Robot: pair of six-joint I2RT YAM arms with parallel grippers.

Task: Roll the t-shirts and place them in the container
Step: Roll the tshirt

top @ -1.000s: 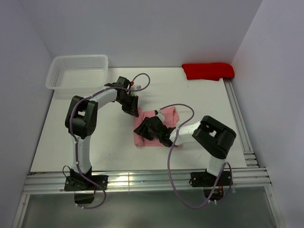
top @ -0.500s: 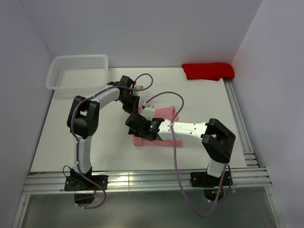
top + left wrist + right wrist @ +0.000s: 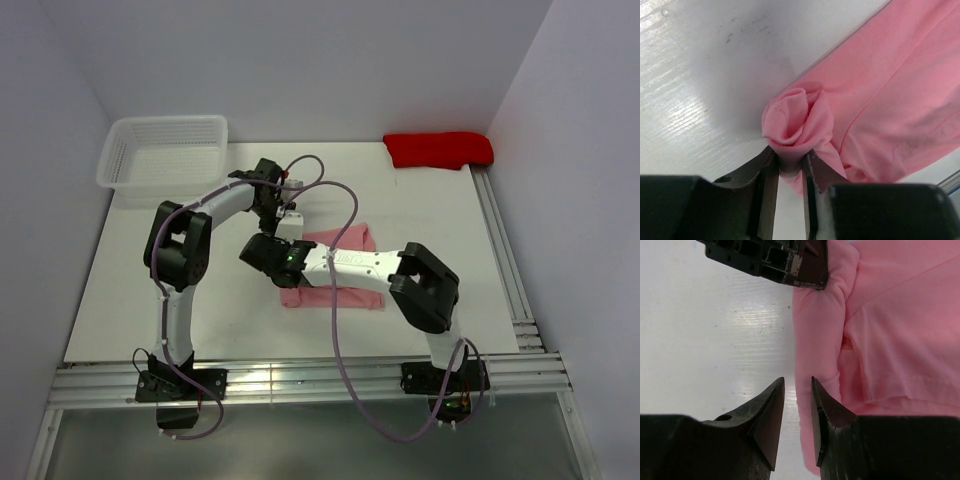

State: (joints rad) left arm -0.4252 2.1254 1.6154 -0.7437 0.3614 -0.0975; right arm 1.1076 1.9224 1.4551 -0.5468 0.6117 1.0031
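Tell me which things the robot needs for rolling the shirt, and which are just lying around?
For the job: pink t-shirt; left pincer, pinching its rolled end; right pincer, at its edge.
Just lying about: white basket; red cloth at the far right.

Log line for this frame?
left fingers: clamped on t-shirt rolled corner | right fingers: apart, over t-shirt edge | roll: unfinished
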